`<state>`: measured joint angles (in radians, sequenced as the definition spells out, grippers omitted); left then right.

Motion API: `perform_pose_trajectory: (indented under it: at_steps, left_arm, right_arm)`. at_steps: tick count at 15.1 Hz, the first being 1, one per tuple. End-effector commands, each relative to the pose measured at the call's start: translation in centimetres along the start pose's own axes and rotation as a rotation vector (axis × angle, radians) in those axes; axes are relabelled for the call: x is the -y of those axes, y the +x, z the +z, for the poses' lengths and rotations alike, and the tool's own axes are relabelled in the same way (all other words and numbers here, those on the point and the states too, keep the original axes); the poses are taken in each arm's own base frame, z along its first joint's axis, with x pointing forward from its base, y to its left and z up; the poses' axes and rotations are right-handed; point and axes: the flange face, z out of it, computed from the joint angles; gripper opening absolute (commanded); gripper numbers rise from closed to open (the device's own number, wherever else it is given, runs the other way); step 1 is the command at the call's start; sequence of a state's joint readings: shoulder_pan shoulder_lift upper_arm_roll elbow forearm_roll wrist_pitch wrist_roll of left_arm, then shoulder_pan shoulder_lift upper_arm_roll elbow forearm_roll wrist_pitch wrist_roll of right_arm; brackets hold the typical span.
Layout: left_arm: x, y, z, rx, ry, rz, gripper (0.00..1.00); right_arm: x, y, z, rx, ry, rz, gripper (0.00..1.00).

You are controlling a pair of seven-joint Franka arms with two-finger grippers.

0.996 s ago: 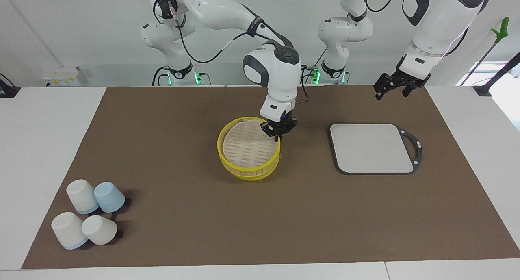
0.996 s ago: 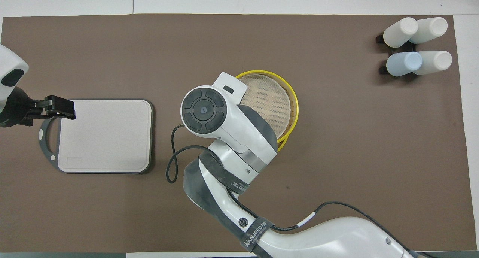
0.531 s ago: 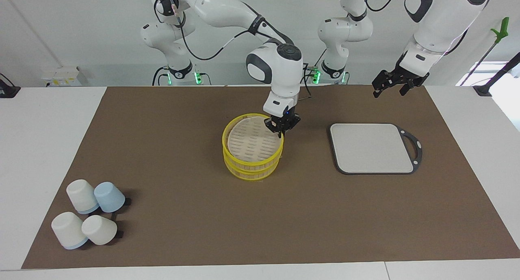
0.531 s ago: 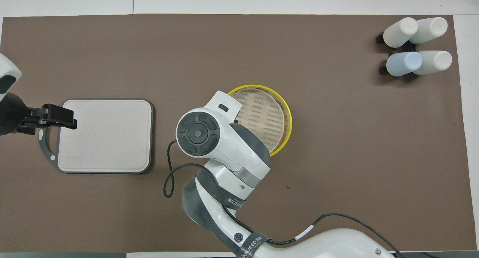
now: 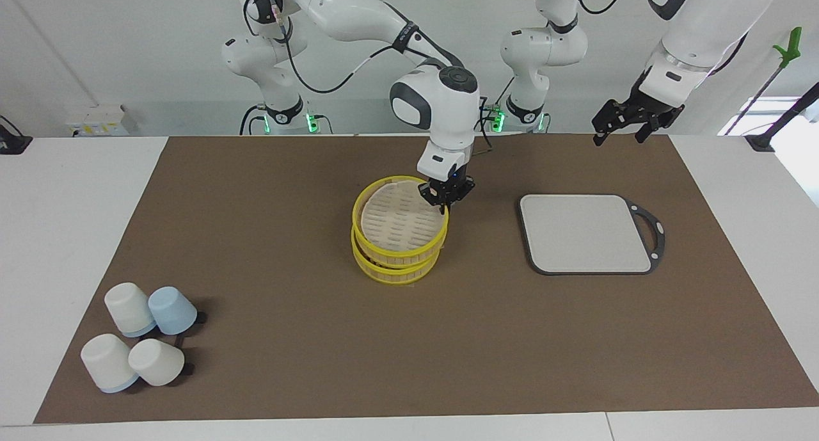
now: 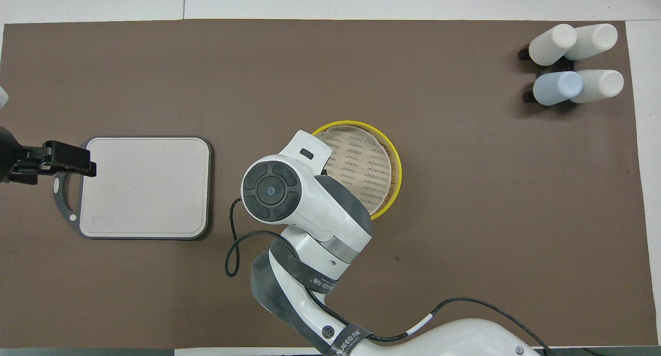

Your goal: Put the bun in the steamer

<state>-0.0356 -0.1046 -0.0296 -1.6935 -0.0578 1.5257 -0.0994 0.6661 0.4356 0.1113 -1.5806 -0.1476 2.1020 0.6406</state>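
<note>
The steamer (image 5: 398, 222) stands in the middle of the brown mat, its yellow-rimmed upper tier resting slightly askew on the lower tier; it also shows in the overhead view (image 6: 364, 162). My right gripper (image 5: 446, 196) is shut on the upper tier's rim, on the side toward the left arm's end of the table. In the overhead view the right arm's wrist hides this gripper. My left gripper (image 5: 622, 124) is open and empty, raised over the mat's edge near the cutting board's handle (image 6: 61, 188). The bun is not in view.
A grey cutting board (image 5: 585, 233) lies beside the steamer toward the left arm's end. Several upturned white and blue cups (image 5: 137, 335) stand at the right arm's end, farther from the robots. A black cable (image 6: 235, 242) hangs from the right arm.
My right gripper has carried the upper tier from a tilted, offset position to sit over the lower tier. My left gripper has risen and drawn back a little.
</note>
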Motion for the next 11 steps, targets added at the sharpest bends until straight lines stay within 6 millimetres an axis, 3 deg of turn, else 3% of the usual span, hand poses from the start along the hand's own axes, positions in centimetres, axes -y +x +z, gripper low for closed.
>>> perform_pose_trajectory:
  at_steps: [1,5,11]
  left_arm:
    - [-0.1,-0.2,-0.5,0.006,-0.004,0.017,1.0]
    - [-0.1,-0.1,-0.5,0.003,0.014,0.02,1.0]
    - [0.0,-0.3,-0.8,-0.003,0.016,0.02,1.0]
  right_arm:
    - [-0.7,-0.8,-0.2,-0.019,-0.002,0.009,0.0]
    - [-1.3,-2.7,2.2,-0.051,0.023,-0.016,0.0]
    - [-1.7,-2.6,2.3,-0.047,0.011,-0.02,0.0]
